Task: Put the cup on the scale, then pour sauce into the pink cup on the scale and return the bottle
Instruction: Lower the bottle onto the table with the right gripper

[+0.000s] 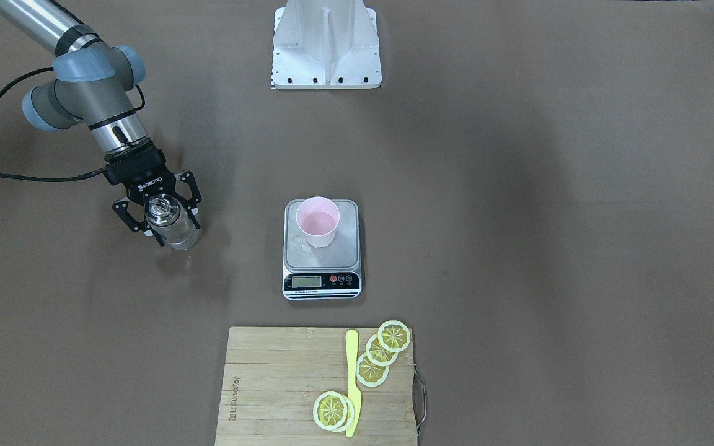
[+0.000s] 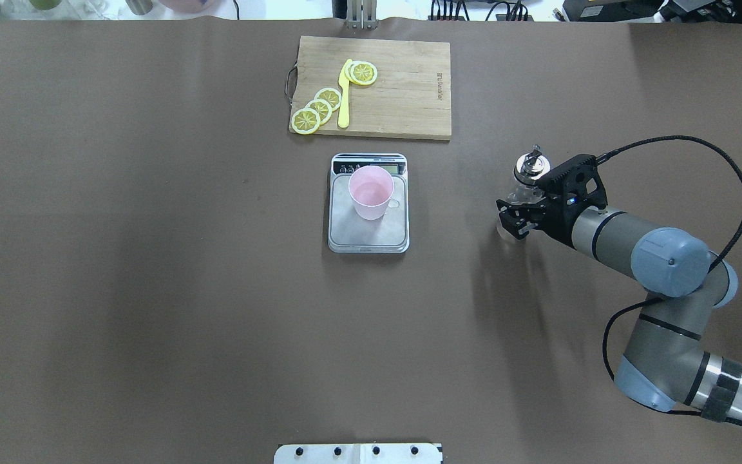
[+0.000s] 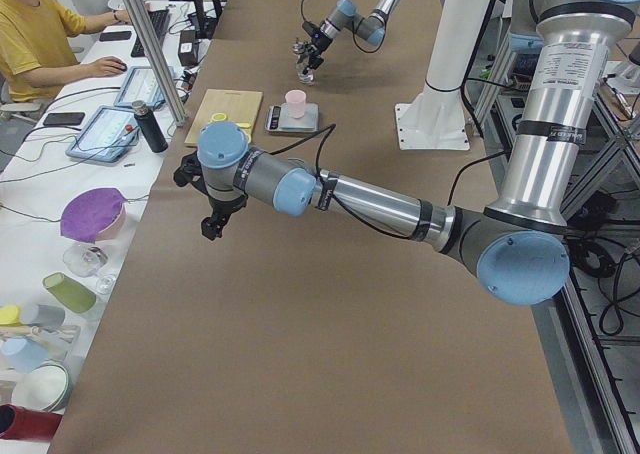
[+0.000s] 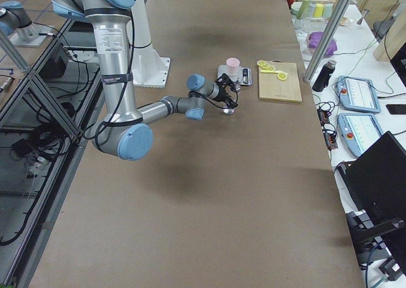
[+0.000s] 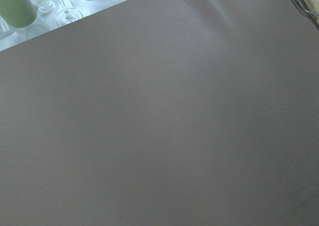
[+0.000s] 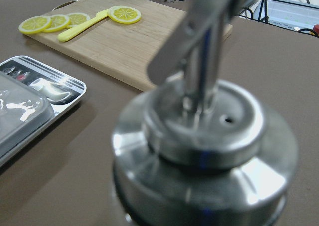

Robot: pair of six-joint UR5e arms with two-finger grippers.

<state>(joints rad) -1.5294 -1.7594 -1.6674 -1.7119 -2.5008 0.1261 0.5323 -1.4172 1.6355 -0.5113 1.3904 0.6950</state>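
Where the bottle (image 1: 176,230) is: in the right gripper (image 2: 514,218), spout up, off toward the robot's right end of the table (image 1: 518,155) and well apart from the scale
Right gripper: fingers clamped on the glass body below the metal cap; its wrist camera gives me the cap and spout, close and blurred
Left gripper (image 3: 212,224): shows small in the left side view alone, so I cannot tell whether its jaws are apart or together; its wrist camera sees bare table
Cup (image 1: 317,221): upright on the scale's platform, near the middle
Scale (image 1: 321,282): mid-table, between the robot's base and the cutting board (image 1: 270,384)
Step in hand: I judge it to be the return of the bottle, since the cup is set on the scale and the bottle is far to the side
Bottle base: may be touching the table, though no view settles it for me
Method: I would lower straight down with the bottle vertical, check in the side views that the base sits flat, then part the fingers fully and back off along the gripper's own axis
Risk: the bottle is narrow, smooth glass; a tilted release or a finger brushing it on the way out could tip it
Board contents: lemon slices (image 1: 393,335) and a yellow knife (image 1: 352,371), beyond the scale and out of my path
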